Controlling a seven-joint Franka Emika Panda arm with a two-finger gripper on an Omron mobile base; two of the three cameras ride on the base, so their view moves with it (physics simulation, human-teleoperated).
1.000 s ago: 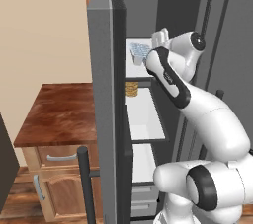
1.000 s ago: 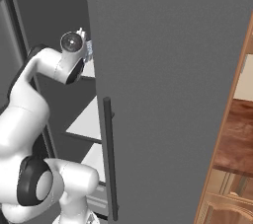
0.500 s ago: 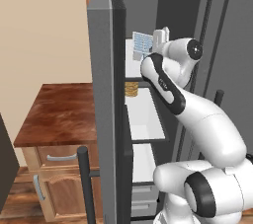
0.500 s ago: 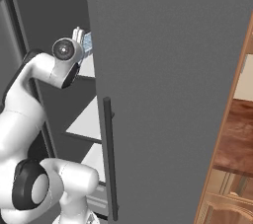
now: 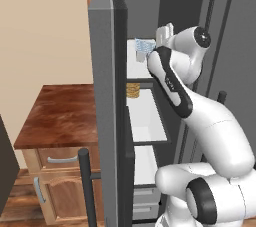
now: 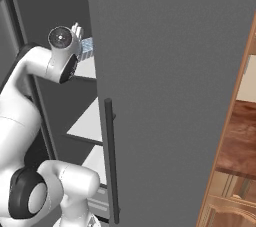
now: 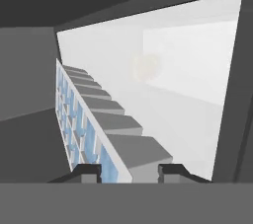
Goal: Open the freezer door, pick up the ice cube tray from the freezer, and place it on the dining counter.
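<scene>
Your gripper [image 7: 129, 170] is clamped on the near end of the ice cube tray [image 7: 89, 124], holding it tilted on edge above the top white shelf [image 5: 137, 66] inside the freezer [image 5: 150, 121]. The freezer door [image 5: 106, 121] stands open at left.

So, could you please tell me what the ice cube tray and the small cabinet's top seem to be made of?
The ice cube tray looks like matte white plastic, judging by its thin, flat dividers; the cubes are pale blue. The cabinet top looks like glossy reddish-brown wood, with grain streaks and soft reflections.
</scene>
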